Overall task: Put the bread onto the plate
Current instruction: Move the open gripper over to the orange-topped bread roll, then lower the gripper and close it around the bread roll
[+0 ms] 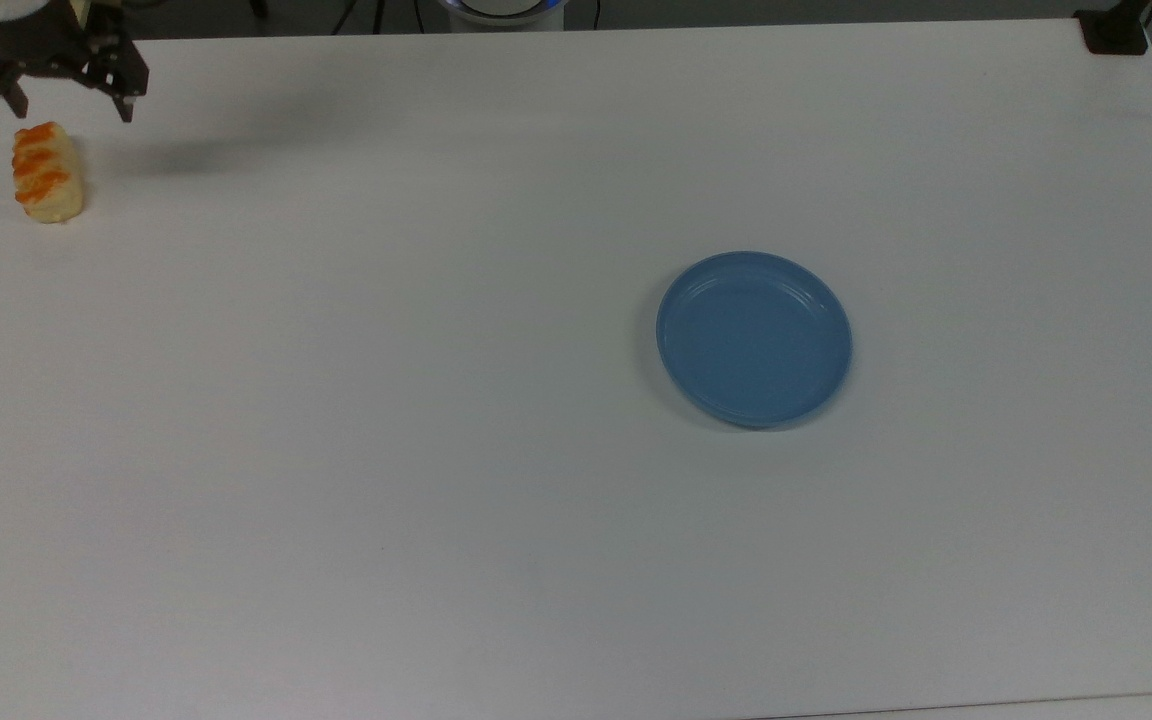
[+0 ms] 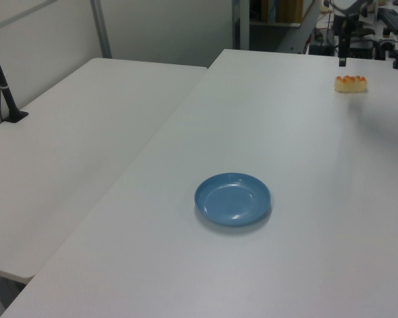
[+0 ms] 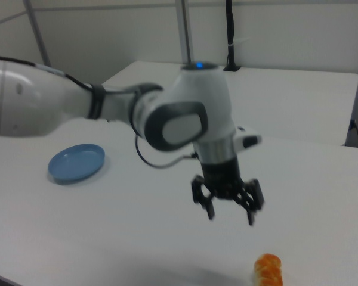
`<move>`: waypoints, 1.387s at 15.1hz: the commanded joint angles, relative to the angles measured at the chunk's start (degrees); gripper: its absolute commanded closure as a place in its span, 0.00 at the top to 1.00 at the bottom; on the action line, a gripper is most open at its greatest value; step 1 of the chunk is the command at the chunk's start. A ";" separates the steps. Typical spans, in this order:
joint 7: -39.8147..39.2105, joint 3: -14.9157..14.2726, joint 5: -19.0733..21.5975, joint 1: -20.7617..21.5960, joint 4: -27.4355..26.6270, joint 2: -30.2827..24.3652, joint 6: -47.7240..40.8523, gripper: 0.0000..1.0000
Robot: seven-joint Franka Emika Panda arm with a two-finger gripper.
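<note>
End effector points down, its 2 fingers spread apart.
</note>
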 commanded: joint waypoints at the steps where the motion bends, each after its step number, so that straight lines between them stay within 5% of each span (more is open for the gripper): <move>1: -5.78 -1.80 -0.67 -1.94 -1.75 6.32 8.64 1.00; 8: -12.56 -1.63 -0.58 -6.52 -1.66 13.54 14.02 1.00; 10: -12.56 -1.28 -0.58 -6.78 -1.84 14.77 15.85 0.83; 13: -11.95 -0.05 0.21 -6.87 -1.84 15.74 16.39 0.33; 16: -11.42 0.48 0.38 -6.61 -1.49 14.78 15.52 0.07; 21: -9.23 1.10 2.05 -2.49 0.79 4.43 0.00 0.05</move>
